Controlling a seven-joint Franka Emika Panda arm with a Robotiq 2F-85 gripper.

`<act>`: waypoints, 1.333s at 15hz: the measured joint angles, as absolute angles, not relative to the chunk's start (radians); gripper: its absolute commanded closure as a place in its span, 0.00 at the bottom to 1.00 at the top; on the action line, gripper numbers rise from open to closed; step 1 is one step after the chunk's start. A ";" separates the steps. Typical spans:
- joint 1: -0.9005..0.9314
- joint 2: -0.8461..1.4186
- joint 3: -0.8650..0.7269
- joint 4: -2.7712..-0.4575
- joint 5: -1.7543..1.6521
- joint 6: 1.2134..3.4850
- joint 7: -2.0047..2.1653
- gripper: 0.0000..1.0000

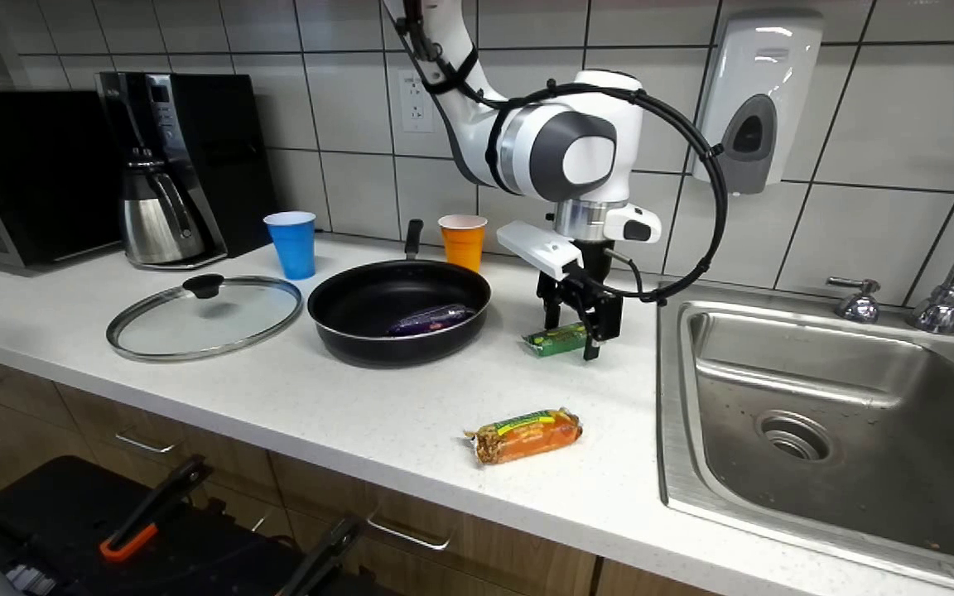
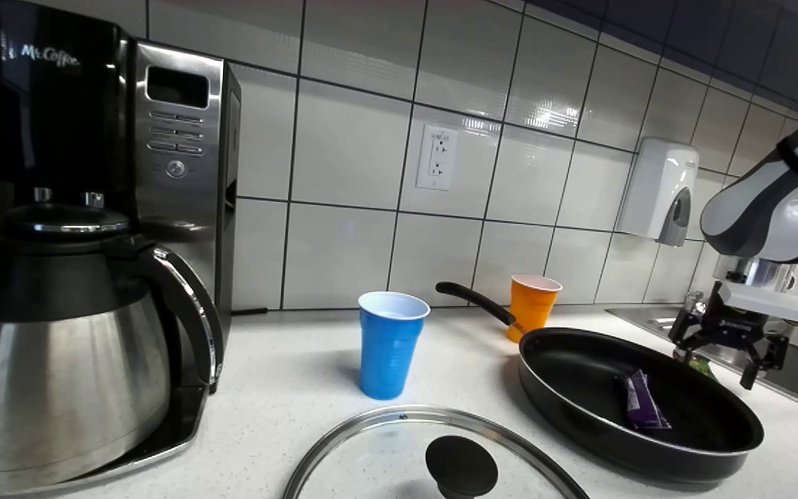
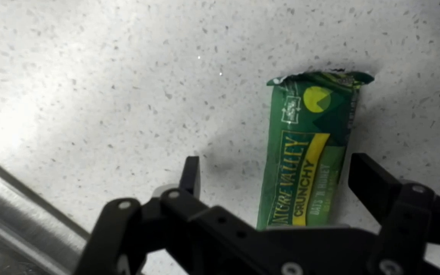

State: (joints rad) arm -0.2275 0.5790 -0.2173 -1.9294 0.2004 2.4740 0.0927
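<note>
Standing here, I see, left to right along the white speckled bench (image 1: 411, 422), a round clear-glass lid with a steel rim (image 1: 216, 321) at nine o'clock of a shallow, round black frying pan (image 1: 382, 353). A blue plastic cup (image 1: 292, 248) stands at the pan's ten o'clock. Inside the pan, toward three, sits a purple, shiny-wrapped bar (image 1: 430, 321); an orange plastic cup (image 1: 463, 242) stands between one and two. A plump orange wrapped packet (image 1: 527, 436) lies at half past four.

Just past three o'clock, on the bench, lies a long green, shiny-wrapped bar (image 1: 557, 339). The black, jointed fingers (image 3: 374, 187) straddle it, spread wide and holding nothing. In the wrist view the green bar runs roughly twelve to six, close to the three-o'clock finger, with a broad gap on the nine-o'clock side. I'd centre it; a lopsided squeeze would probably shove it across the bench. I'd take it square across the flat middle rather than the crimped end at twelve, and lightly, since a bar marked "crunchy" may crumble. I can't tell whether the fingers touch the bench, so lower gently. Farther out, between three and four, is the stainless-steel sink (image 1: 899, 463).
</note>
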 measured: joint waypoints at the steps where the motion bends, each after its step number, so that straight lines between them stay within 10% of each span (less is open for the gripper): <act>1: -0.227 0.585 -0.217 -1.923 0.200 2.474 0.093 0.00; 11: -0.228 0.605 -0.218 -1.892 0.199 2.471 0.093 0.81; 20: -0.223 0.496 -0.210 -1.899 0.164 2.415 0.072 0.86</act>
State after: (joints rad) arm -0.2227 0.4956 -0.2097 -1.8985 0.1641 2.4146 0.0715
